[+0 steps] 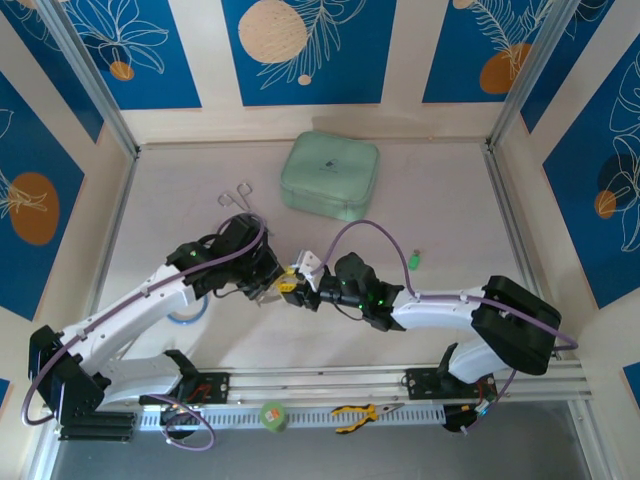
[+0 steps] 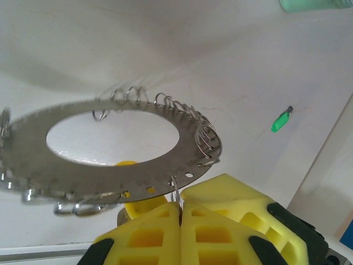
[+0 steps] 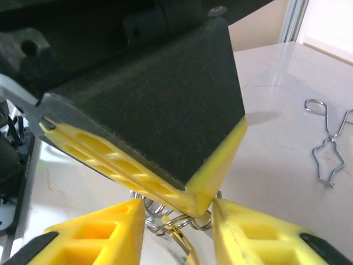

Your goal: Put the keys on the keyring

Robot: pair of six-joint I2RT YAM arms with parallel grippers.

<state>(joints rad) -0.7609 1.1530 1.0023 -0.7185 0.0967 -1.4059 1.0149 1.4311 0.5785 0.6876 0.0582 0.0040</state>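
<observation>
**Item 1, left gripper** (image 2: 180,212): yellow fingers pressed together, pinching one small wire loop on the rim of the keyring (image 2: 30,138). The ring is held roughly flat, apparently clear of the table (image 1: 450,200), near its middle.

**Item 2, right gripper** (image 3: 177,214): nose to nose with the left one. Jaws are part-spread, straddling the left fingertip and a cluster of loops, with nothing visibly gripped.

**Item 3, green key** (image 1: 413,260): loose on the table, well apart to the right of both grippers. It lies on the right arm's side, so that arm looks nearer for fetching it. Its long axis seems to run roughly away from the bases, though it is too small to be sure.
</observation>
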